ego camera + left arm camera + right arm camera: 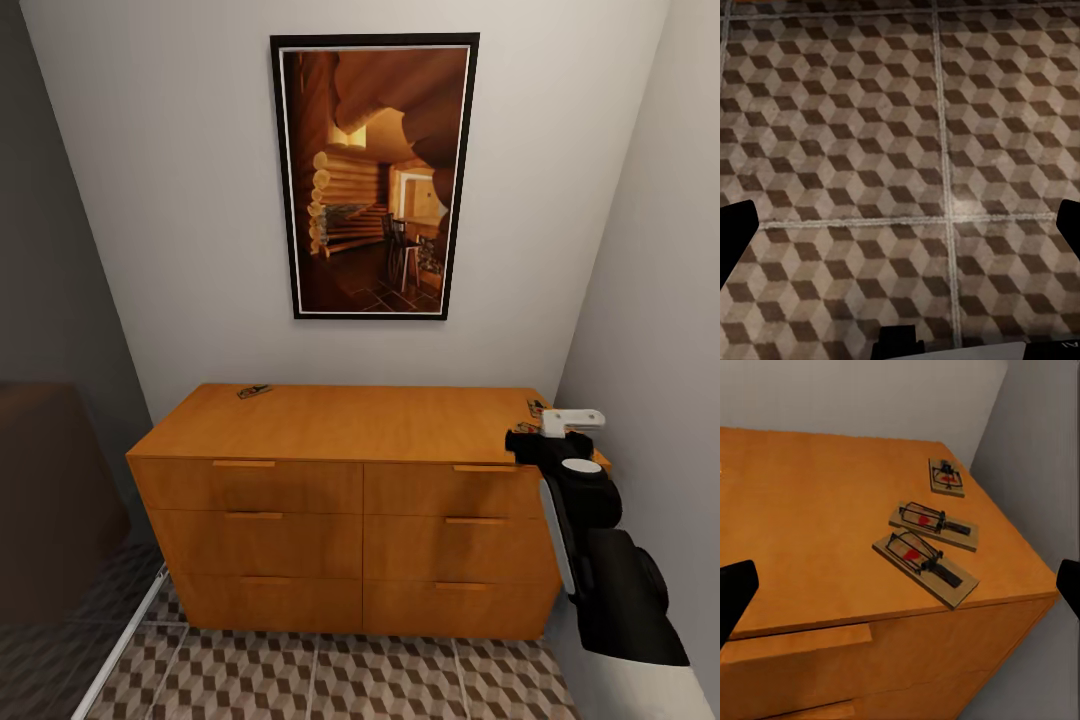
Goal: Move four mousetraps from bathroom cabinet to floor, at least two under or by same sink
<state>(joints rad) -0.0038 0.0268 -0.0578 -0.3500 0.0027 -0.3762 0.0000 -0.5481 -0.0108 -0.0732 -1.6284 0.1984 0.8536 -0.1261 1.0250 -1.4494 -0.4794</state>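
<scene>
Three small flat brown wooden mousetraps (925, 558) lie near the right end of the low orange-brown wooden cabinet (350, 500), a fourth (254, 391) at its back left, the right gripper's (540, 437) fingers apart, the left's apart above the cube-patterned tiled bathroom floor (870, 150).
</scene>
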